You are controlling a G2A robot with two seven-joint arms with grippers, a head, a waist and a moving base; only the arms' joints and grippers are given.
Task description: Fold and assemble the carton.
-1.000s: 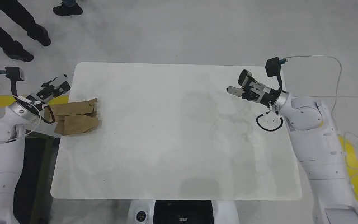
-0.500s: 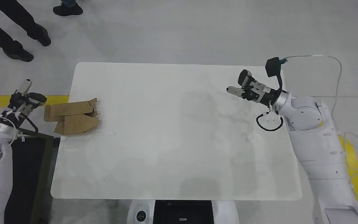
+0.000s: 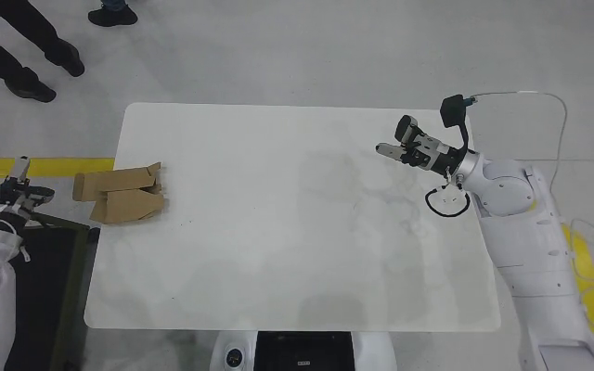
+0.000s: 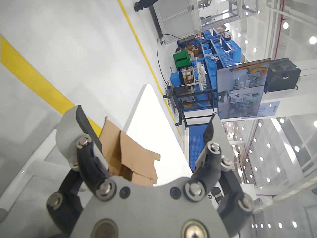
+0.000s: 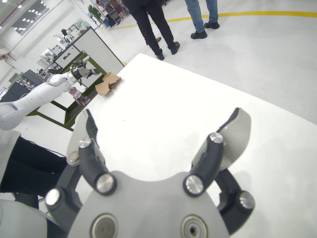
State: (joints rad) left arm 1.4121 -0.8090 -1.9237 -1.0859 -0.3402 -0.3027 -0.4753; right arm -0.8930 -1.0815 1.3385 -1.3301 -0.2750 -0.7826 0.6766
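**A:** Where is the carton (image 3: 119,193) lying?

**B:** Half-folded at the left edge of the table (image 3: 297,241), partly overhanging it. The left claw (image 4: 146,120) is hovering off that edge, the right claw (image 5: 162,116) well apart. Both are gaping wide, holding nothing.

**A:** How is it handling?

**B:** I'm judging it light, thin cardboard, bending at creases. I'm favouring a pinch on the overhanging flap.

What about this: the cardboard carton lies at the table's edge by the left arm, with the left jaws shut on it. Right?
No. The left wrist view shows the left jaws open, clear of the cardboard carton, which does lie at the table edge by that arm.
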